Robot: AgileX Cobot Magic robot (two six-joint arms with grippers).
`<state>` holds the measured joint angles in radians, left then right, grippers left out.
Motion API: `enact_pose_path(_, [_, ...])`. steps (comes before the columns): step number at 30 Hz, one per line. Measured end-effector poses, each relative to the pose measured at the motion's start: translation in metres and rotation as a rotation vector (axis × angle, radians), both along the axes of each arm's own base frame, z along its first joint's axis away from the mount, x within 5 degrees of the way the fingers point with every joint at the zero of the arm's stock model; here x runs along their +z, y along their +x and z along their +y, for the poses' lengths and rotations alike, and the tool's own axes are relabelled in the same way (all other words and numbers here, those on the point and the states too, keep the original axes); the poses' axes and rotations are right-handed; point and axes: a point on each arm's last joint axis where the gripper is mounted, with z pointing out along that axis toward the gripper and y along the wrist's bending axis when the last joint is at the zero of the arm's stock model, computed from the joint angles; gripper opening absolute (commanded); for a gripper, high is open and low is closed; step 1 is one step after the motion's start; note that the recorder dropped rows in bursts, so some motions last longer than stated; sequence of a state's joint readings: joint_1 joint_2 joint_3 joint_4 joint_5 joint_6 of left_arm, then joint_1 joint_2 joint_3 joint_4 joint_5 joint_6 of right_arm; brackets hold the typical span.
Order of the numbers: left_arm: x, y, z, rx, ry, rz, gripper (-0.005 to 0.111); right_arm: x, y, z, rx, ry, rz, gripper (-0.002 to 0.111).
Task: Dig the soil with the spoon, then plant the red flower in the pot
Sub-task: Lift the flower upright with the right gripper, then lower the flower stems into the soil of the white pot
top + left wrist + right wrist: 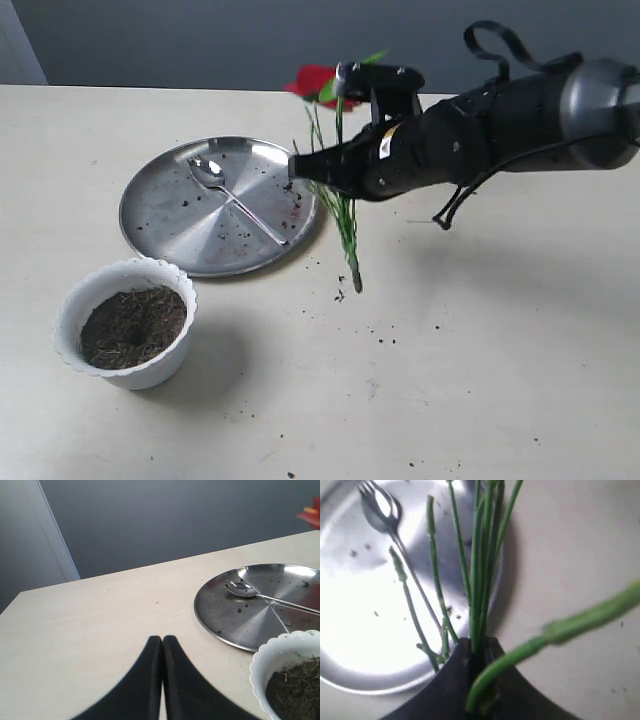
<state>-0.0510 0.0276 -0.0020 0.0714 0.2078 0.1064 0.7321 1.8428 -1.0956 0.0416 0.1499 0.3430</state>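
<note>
Right claw (476, 652) clamps the red flower (312, 80) stems above the table (480, 350); left claw (162, 645) is together.

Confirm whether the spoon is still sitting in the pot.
No: the spoon lies on the steel plate, apart from the pot, which holds only soil.

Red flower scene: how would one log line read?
right gripper: shut on red flower stems | spoon: on plate | pot: holds soil

Desk (480, 380) lies open at four o'clock; plate (160, 215) and pot (75, 310) crowd nine and seven.
</note>
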Motion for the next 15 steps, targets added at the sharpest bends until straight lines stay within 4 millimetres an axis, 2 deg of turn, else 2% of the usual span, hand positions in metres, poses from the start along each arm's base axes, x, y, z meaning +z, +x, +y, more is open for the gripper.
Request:
enact_pose_path(4, [0.0,0.0,0.0,0.0,0.0,0.0,0.0,0.038,-0.007,0.003,0.056,0.133,-0.223,-0.001])
enact_pose_path(9, [0.0,0.0,0.0,0.0,0.0,0.0,0.0,0.075,-0.035,0.026,0.214,0.442,-0.603,-0.001])
enact_pose_path(12, [0.0,0.0,0.0,0.0,0.0,0.0,0.0,0.075,-0.054,0.033,0.286,0.569,-0.737,-0.001])
enact_pose_path(15, [0.0,0.0,0.0,0.0,0.0,0.0,0.0,0.061,-0.071,0.039,0.349,0.614,-0.841,-0.001])
